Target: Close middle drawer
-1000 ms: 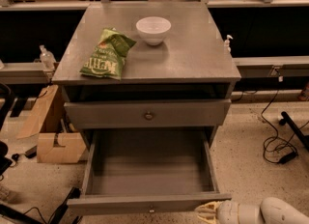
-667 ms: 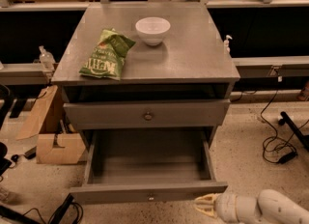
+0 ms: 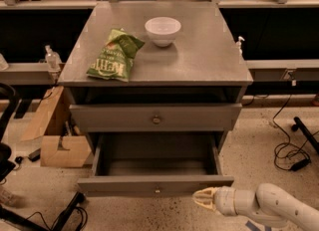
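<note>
The middle drawer [image 3: 124, 185] is pulled far out from under the front edge of the tabletop [image 3: 209, 58], well past the line of that edge. It is grey all over. Its inside is a plain, bare box, shadowed toward the back. Its front is a long flat panel with one small round brass knob [image 3: 157, 190] at its middle.

Above it, another grey drawer [image 3: 109, 118] with its own brass knob [image 3: 156, 119] sits directly under the front edge. A dark gap shows between that drawer and the tabletop.

The gripper [image 3: 197, 198] is low, below the tabletop's front-right corner. It is just under the right end of the middle drawer's front and so close that I cannot tell whether they touch. Its cream jaws look pressed together and taper to one tip that points left. The white arm [image 3: 271, 206] runs off to the right behind it.

On the tabletop, a white bowl [image 3: 162, 30] stands near the middle. A green chip bag [image 3: 114, 57] lies flat toward the front-left corner, apart from the bowl.

A cardboard box [image 3: 62, 150] sits on the floor to the left of the cabinet.
</note>
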`<state>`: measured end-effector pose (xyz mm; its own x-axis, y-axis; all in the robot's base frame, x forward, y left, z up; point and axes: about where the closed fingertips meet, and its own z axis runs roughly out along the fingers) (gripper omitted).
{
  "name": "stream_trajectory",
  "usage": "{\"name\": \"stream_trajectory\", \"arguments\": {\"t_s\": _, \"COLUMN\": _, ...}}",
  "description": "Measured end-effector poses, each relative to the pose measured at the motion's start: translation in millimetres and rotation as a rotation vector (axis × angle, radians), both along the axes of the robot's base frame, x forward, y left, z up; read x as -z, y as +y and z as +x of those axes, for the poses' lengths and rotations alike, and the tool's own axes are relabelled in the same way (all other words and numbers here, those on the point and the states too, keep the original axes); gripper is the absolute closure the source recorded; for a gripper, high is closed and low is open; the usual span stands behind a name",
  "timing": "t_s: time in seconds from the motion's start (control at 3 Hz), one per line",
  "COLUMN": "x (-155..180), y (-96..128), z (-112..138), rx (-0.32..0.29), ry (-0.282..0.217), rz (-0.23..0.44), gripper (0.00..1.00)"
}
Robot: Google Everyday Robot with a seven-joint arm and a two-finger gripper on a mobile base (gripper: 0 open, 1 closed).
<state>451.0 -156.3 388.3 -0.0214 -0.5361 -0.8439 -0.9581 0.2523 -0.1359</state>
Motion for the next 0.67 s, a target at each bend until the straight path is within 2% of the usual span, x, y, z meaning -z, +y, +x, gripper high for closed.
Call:
{"name": "stream_trajectory", "arguments": {"t_s": 0.33, "x": 0.0, "y": -0.1, "z": -0.9, "rx": 0.0, "ry": 0.0, "rz": 0.0, "gripper": 1.0}}
{"name": "stream_trajectory", "arguments": {"t_s": 0.67, "x": 0.0, "y": 20.0, "z": 46.7, "rx": -0.001, "ry": -0.023, "rz": 0.02, "gripper": 1.0}}
